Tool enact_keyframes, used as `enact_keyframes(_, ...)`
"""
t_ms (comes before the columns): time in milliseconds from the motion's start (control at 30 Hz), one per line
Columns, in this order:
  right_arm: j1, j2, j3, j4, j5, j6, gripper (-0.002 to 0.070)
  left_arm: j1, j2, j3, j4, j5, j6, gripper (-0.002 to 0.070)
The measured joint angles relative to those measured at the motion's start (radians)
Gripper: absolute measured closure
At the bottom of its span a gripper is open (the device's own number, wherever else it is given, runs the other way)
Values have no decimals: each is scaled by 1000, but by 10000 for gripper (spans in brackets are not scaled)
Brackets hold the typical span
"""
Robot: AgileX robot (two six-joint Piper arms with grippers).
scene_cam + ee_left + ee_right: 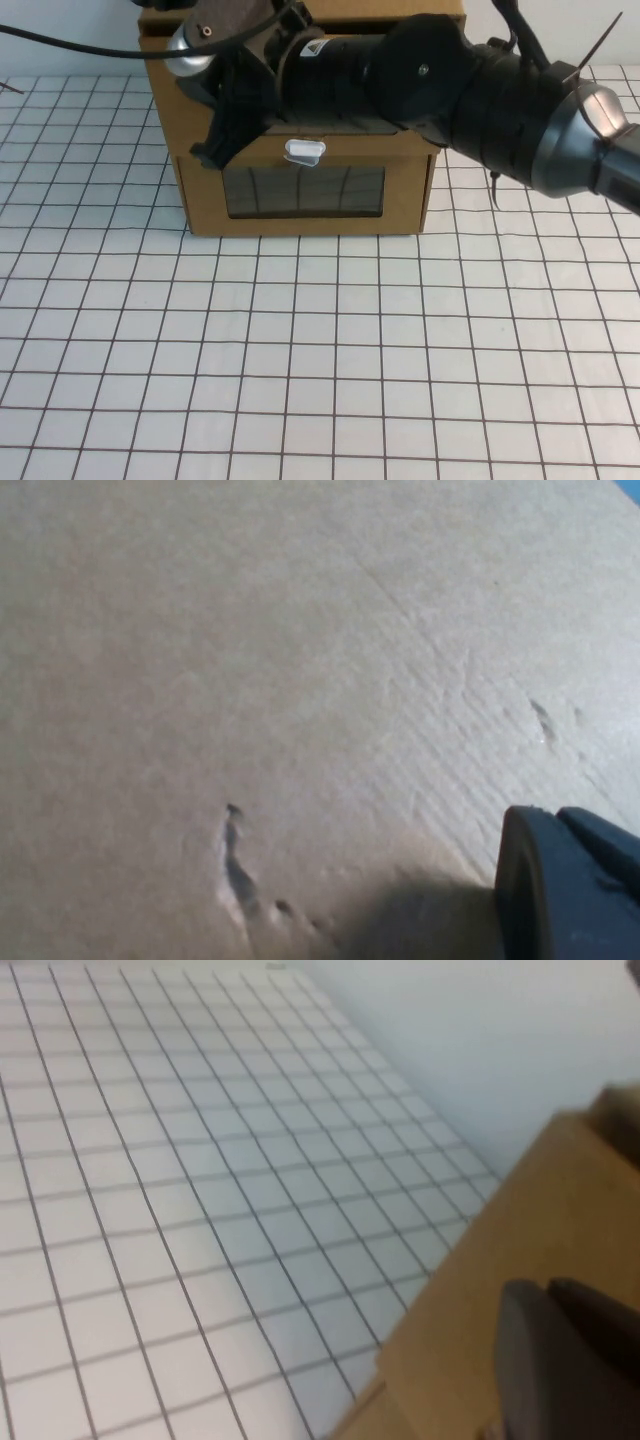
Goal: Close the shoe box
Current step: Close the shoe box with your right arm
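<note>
- Cardboard shoe box [163, 95] at 12 o'clock on gridded bench [300, 350].
- Right gripper [218, 148] at its 9 o'clock edge, left gripper [560, 885] over cardboard; spread or pressed together: cannot tell.

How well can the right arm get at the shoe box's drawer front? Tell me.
Probably yes: the right gripper sits at the left front corner of the shoe box, right above the drawer front, nothing between. The left gripper is against cardboard near the box's top, out of the way.
</note>
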Motion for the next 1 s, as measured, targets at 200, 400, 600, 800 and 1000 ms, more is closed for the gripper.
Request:
enact_keyframes(200, -82, 0, 0, -93, 85, 150, 689, 9, 0, 0, -6, 10, 0, 680)
enact_keyframes(400, -169, 0, 0, -96, 172, 167, 689, 9, 0, 0, -7, 12, 0, 680)
enact_keyframes(600, -193, 11, -11, -80, 160, 169, 690, 10, 0, 0, -8, 12, 0, 680)
enact_keyframes(800, -195, 17, -22, -60, 170, 169, 690, 13, 0, 0, -10, 14, 0, 680)
enact_keyframes(1000, -202, 23, -39, -39, 190, 181, 689, 13, 0, 0, -14, 16, 0, 680)
